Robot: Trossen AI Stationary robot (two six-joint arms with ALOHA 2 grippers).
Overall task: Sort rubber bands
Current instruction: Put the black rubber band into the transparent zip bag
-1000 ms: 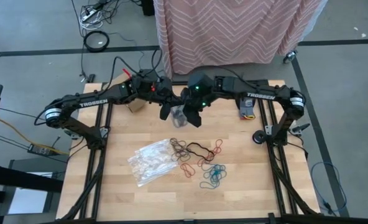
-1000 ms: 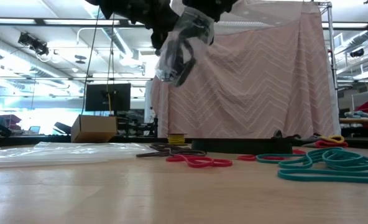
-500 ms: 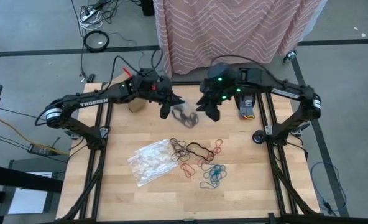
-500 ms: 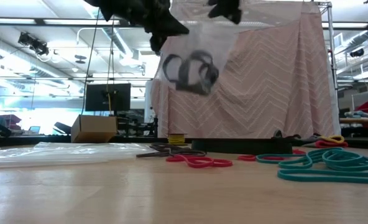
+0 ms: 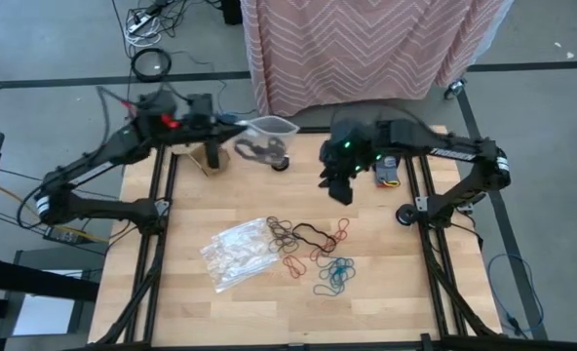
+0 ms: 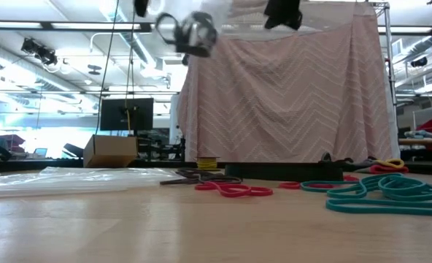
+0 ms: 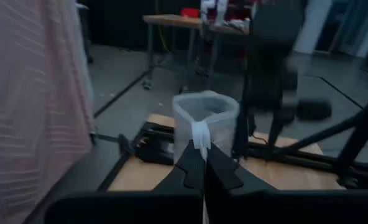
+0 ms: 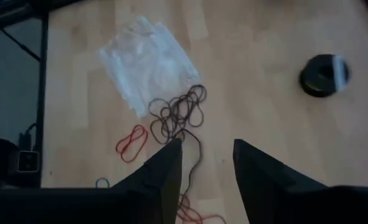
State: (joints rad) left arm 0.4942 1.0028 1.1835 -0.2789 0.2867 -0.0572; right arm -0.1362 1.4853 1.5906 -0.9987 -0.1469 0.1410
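Left gripper (image 5: 228,124) clenched on a bag (image 5: 265,139), apparently of black bands; right gripper (image 5: 339,181) released; most bands (image 5: 313,249) unsorted.

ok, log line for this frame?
left claw: shut on clear plastic bag holding black rubber bands, lifted over table's far edge | right claw: open, empty, above table | loose red, brown, teal rubber bands: on wooden table

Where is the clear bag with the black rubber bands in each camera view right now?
High view: clear bag, back edge, held by left gripper.
Low view: up high, before the pink cloth.
Left wrist view: centre.
Right wrist view: not shown.
Shared landmark: pink cloth.
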